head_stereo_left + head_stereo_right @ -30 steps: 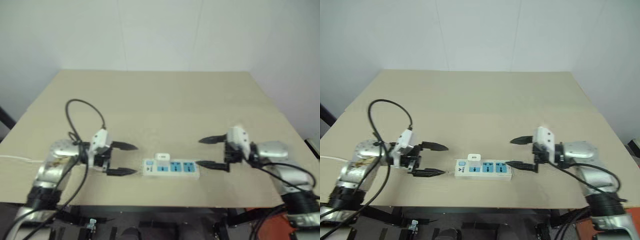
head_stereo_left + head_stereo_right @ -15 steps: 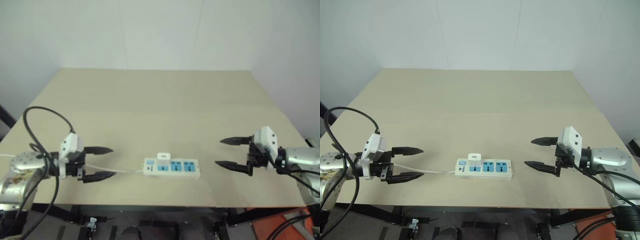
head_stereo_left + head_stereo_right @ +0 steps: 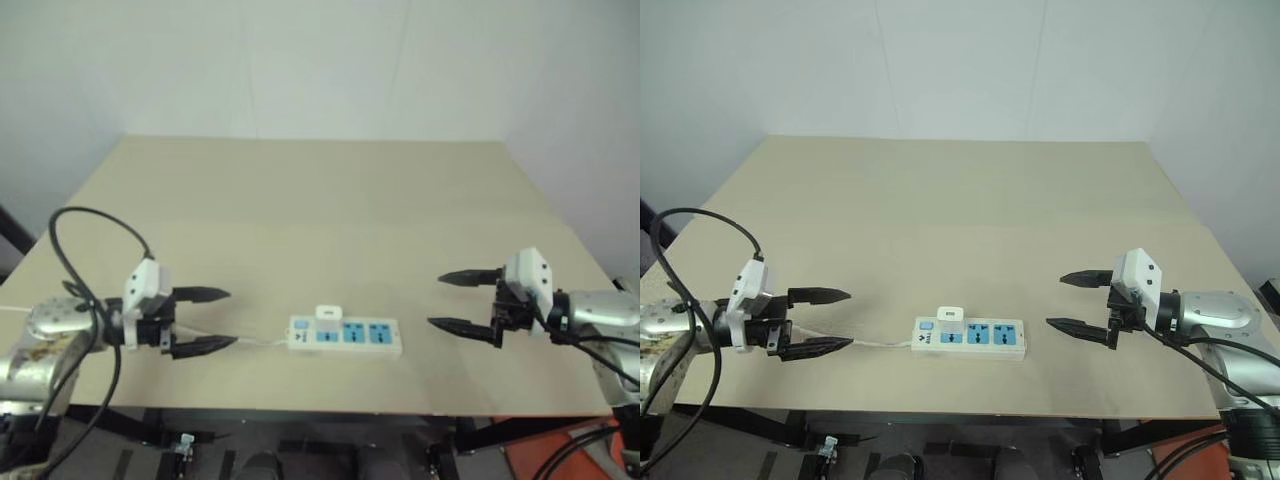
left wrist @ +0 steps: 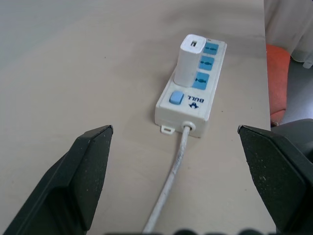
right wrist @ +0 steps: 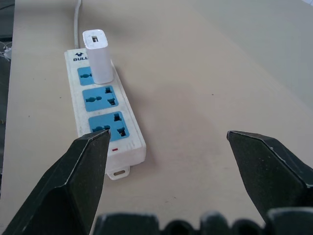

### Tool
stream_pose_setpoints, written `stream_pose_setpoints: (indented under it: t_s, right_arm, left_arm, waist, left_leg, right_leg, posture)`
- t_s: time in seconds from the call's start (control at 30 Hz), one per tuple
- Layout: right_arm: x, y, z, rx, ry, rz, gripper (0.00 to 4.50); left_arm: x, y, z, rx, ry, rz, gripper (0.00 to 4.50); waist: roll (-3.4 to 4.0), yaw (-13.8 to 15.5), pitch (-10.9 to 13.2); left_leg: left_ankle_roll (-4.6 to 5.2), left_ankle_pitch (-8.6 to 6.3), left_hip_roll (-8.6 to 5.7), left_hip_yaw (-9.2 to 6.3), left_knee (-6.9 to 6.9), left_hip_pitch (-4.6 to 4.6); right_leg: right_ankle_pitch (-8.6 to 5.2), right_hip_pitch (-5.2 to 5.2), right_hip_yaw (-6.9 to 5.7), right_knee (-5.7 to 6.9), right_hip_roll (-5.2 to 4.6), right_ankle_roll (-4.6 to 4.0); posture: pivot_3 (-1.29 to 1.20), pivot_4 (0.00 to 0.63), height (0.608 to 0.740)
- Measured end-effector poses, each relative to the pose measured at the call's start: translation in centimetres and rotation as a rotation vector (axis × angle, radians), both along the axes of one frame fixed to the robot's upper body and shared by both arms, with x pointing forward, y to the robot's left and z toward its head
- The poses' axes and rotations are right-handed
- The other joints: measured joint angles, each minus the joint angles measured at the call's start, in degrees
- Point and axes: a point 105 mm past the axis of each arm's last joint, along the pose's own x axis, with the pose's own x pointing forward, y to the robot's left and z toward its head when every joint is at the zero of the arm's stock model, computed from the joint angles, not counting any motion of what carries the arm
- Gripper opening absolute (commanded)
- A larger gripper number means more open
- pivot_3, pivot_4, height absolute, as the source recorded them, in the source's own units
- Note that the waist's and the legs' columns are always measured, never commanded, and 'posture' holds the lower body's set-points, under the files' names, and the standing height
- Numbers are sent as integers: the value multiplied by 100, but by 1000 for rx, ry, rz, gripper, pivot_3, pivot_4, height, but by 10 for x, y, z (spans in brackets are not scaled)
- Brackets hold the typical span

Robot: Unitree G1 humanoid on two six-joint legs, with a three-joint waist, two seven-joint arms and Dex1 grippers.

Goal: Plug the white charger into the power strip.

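Black-fingered left pincer (image 3: 818,321) and right pincer (image 3: 1078,300) gape wide, level, flanking the power strip (image 3: 970,337).

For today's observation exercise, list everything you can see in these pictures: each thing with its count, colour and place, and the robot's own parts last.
Table: one, light beige wood, in front of a white wall.
Power strip: one, white with three blue socket faces and a blue button, lying flat near the table's front edge, between the two grippers.
White charger: one, white, standing upright in the socket face nearest the strip's cord end.
Cord: one, thin, white, running from the strip's end toward the left gripper.
Left gripper: one, black fingers open, empty, apart from the strip on its cord side.
Right gripper: one, black fingers open, empty, apart from the strip's other end.
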Motion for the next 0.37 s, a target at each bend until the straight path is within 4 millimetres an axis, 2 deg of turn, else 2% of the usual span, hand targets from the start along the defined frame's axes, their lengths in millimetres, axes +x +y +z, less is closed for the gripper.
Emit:
stream_pose_setpoints:
  t_s: [0.37]
  right_arm:
    - [-3, 2, -3, -2, 11, -7, 4500]
  left_arm:
    - [4, -5, -2, 8, 17, -34, 4461]
  waist:
    - [0, -11, 0]
  left_leg:
    - [0, 0, 1, 0, 0, 1]
  right_leg:
    - [0, 0, 1, 2, 2, 0]
  posture:
    - [0, 150, 740]
